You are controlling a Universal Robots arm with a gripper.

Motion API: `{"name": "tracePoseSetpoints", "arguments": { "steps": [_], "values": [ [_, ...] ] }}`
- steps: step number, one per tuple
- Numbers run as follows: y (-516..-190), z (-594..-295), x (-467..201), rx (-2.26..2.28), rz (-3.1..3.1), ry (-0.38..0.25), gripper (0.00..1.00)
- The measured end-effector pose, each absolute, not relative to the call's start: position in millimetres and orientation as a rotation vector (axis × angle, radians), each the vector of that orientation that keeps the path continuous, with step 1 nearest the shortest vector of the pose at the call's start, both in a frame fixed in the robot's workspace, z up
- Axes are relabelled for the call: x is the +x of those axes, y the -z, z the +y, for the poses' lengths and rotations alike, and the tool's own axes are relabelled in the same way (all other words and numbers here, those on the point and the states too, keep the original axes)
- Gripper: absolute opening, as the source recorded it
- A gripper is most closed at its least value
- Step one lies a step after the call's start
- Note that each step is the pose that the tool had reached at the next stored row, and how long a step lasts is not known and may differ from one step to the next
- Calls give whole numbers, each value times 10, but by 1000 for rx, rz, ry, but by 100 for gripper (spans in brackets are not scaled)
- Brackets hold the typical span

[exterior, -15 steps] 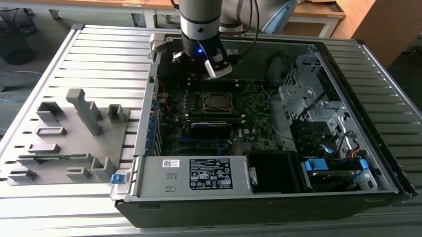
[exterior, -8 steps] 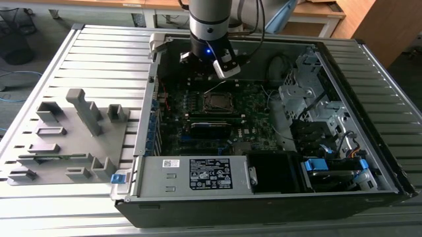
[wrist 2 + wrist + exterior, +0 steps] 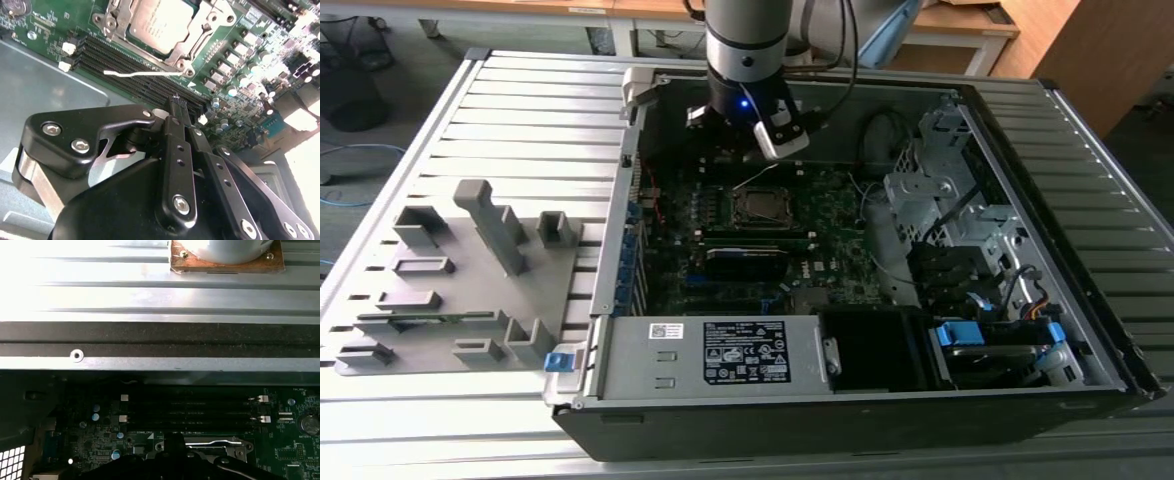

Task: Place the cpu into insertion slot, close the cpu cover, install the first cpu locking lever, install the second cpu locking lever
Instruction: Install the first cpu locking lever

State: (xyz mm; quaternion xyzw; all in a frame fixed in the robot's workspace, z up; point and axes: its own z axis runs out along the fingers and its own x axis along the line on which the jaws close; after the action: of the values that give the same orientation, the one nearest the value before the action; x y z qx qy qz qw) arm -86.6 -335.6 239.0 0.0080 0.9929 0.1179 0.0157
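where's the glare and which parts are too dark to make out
First wrist view: the slatted table is blown out white, while the green board sits in deep shadow; second wrist view: glare washes the metal top of the chip and a patch beyond the claw; exterior view: even light, though the computer case is dim inside.
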Motion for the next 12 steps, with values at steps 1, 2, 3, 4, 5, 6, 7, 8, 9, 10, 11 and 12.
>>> {"name": "tracePoseSetpoints", "arguments": {
  "steps": [1,2,3,4,5,6,7,8,9,10,11,12],
  "values": [
    [-2389,-3356,-857,27,3089,-361,11],
    [-2387,-3356,-846,29,3089,-357,11],
    [-2386,-3356,-835,31,3089,-355,11],
    [-2382,-3356,-823,33,3089,-355,11],
    [-2380,-3356,-811,36,3089,-355,11],
    [-2378,-3356,-798,38,3089,-355,11],
    [-2375,-3356,-786,41,3088,-354,11],
    [-2371,-3356,-776,43,3088,-354,11],
    [-2366,-3356,-766,46,3088,-354,11],
    [-2362,-3356,-758,49,3088,-354,11],
    [-2362,-3356,-756,52,3088,-354,11],
    [-2362,-3356,-756,52,3088,-354,11]
  ]
}}
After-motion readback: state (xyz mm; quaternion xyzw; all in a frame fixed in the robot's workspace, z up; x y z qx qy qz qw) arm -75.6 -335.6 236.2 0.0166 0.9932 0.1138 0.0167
